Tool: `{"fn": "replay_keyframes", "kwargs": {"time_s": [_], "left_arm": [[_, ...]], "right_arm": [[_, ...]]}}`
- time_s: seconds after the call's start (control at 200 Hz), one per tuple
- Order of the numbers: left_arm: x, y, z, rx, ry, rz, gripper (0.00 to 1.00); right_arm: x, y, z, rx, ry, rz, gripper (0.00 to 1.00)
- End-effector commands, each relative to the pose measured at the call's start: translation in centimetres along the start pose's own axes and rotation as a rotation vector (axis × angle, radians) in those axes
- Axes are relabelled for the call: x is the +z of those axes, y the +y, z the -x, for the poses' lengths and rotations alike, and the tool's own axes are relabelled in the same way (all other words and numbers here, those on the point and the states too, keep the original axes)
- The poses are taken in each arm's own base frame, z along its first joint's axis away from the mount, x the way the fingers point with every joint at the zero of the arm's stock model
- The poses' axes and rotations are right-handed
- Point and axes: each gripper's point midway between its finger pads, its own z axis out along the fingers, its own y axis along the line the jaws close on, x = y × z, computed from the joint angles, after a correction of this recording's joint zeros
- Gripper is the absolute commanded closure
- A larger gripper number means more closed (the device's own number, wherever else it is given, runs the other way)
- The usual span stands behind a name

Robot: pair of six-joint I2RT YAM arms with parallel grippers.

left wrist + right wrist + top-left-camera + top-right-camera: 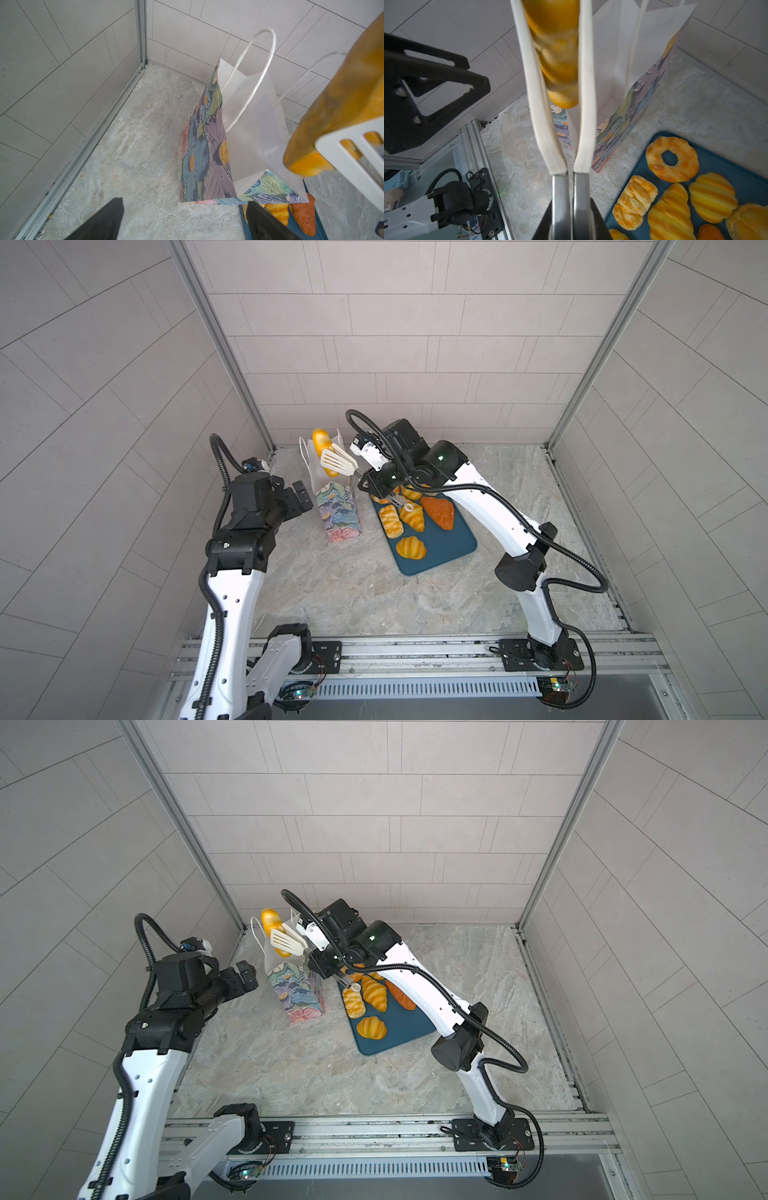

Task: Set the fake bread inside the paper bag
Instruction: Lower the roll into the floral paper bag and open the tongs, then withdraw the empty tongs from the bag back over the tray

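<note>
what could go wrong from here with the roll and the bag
1. The tongs in the right gripper pinch the roll near one end, with much of it past their tips; it may slip or swing out.
2. The bag stands unheld, the open left gripper apart from it; a bump on its rim might tip it.
3. Its handles arch above the mouth and may snag the roll.

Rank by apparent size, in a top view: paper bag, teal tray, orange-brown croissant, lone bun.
1. Teal tray, partly hidden
2. paper bag, close behind; nearer the camera, so unsure
3. orange-brown croissant
4. lone bun, only slightly smaller
</note>
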Motion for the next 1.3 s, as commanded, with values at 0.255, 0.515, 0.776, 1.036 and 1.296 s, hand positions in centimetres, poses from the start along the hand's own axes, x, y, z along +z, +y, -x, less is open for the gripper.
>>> {"fn": "replay_keyframes", "kwargs": {"time_s": [0.255,0.515,0.776,1.036,1.296], "left_arm": [[-0.1,0.0,-0.1,-0.008,-0.006,-0.010,0.00],[0.3,-0.3,-0.3,-0.018,0.000,-0.028,0.00],[0.2,-0.3,-0.3,-0.018,0.000,-0.029,0.00],[0.4,-0.6,-0.3,-0.020,0.003,-0.048,0.00],[0.7,-1.2,-0.2,-0.045,0.002,-0.078,0.00]], "right_arm": [[1.6,-1.6,-0.1,0.021,0.017,-0.066,0.73],[0.5,-1.9,0.1,0.020,0.008,-0.099,0.55],[0.3,-1.7,0.3,0.019,0.000,-0.098,0.48],[-1.0,-0.8,0.9,-0.010,-0.024,-0.099,0.44],[-3.0,0.0,1.3,-0.047,-0.045,-0.111,0.45]]}}
